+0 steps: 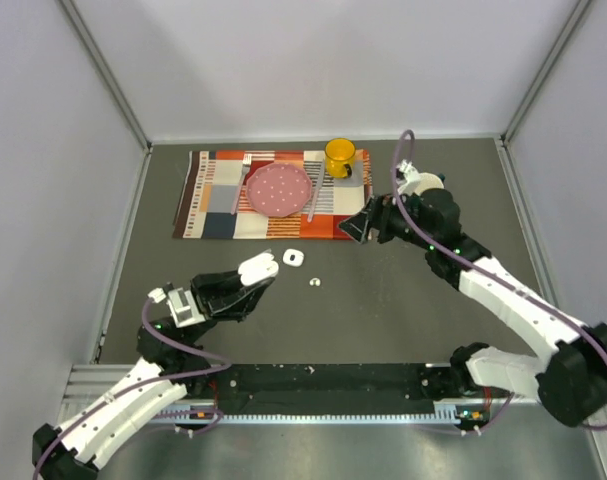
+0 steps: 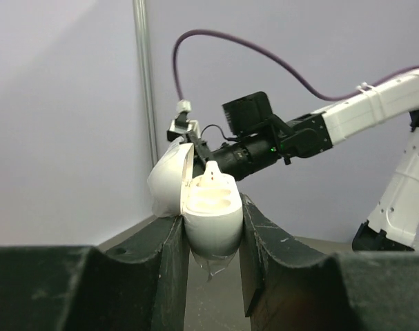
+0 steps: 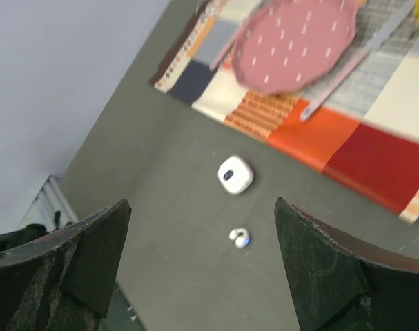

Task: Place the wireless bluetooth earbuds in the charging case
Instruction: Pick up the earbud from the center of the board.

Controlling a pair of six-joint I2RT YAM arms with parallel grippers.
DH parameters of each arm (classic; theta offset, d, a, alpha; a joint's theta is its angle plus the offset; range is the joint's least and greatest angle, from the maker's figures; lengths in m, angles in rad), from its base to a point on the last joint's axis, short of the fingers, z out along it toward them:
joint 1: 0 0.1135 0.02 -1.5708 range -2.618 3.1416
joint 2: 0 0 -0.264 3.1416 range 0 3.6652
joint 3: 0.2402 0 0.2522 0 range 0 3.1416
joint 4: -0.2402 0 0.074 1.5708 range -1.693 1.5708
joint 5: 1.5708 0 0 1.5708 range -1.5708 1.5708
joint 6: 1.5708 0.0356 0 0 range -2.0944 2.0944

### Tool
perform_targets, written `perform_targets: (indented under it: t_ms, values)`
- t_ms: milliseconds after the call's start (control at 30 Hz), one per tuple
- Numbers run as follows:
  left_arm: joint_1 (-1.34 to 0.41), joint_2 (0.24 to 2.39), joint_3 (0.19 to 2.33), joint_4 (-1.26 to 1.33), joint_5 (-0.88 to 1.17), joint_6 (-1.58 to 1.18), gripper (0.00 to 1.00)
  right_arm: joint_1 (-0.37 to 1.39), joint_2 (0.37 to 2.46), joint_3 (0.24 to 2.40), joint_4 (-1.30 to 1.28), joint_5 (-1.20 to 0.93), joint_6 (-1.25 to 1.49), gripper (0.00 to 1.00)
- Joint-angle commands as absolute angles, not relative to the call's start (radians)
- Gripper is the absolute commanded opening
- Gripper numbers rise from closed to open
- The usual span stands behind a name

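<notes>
Left gripper: clamped on open charging case. Right gripper: spread, empty. Loose earbud on table, 3 o'clock of case. Probably tiny, light, slick; pinch gently across head.

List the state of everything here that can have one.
Left end effector: shut on held case.
Held case: lid open.
Right end effector: open, empty.
Second case: closed, lying on the table.
Earbud: loose on the table, outside both cases.
Mug: upright on the placemat.
</notes>
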State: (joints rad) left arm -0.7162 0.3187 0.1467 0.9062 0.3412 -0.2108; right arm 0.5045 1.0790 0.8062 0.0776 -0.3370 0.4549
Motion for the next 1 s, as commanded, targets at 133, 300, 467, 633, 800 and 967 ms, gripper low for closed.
perform_targets:
  t_ms: [133, 300, 467, 633, 800, 967]
  values:
    - [-0.718, 0.195, 0.022, 0.965, 0.321, -0.273, 0.0, 0.491, 1.278, 0.868, 0.025, -0.364, 0.776, 0.89]
    - [-0.719, 0.132, 0.015, 0.876, 0.342, -0.275, 0.0, 0.489, 1.328, 0.733, 0.32, -0.586, 0.86, 0.9]
    - [-0.719, 0.088, 0.054, 0.798, 0.295, -0.246, 0.0, 0.492, 1.37, 0.819, 0.168, -0.643, 0.799, 0.86]
    - [-0.719, 0.109, 0.107, 0.735, 0.282, -0.18, 0.0, 0.494, 1.295, 0.848, 0.059, -0.563, 0.677, 0.85]
    - [-0.719, 0.179, 0.19, 0.635, 0.287, -0.132, 0.0, 0.491, 1.296, 0.926, -0.073, -0.491, 0.562, 0.84]
    - [-0.718, 0.236, 0.138, 0.762, 0.195, -0.172, 0.0, 0.492, 1.315, 0.98, -0.092, -0.448, 0.549, 0.84]
